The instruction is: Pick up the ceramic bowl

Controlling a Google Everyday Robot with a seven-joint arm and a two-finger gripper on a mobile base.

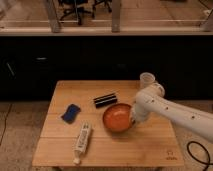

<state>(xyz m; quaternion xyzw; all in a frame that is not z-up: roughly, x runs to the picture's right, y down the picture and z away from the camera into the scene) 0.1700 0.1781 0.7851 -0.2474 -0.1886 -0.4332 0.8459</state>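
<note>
Gripping ceramic bowl (116, 119) at 3 o'clock rim, tool (133, 120) clamped shut; bowl tilted, mouth toward 8 o'clock; fingertips hidden, desk (145, 150) contact unclear

Overhead room light is falling evenly on the wooden table (150, 147), rendering it warm and bright. The gripper (132, 120), clamped on the right rim of the ceramic bowl (115, 118), is sitting in shade under the white arm (167, 109), which is reflecting brightly. Below the fingers, the bowl is casting a soft shadow on the tabletop. Behind the fingers, the cabinet front (75, 60) is reading almost black. Fine detail is smearing throughout.
</note>
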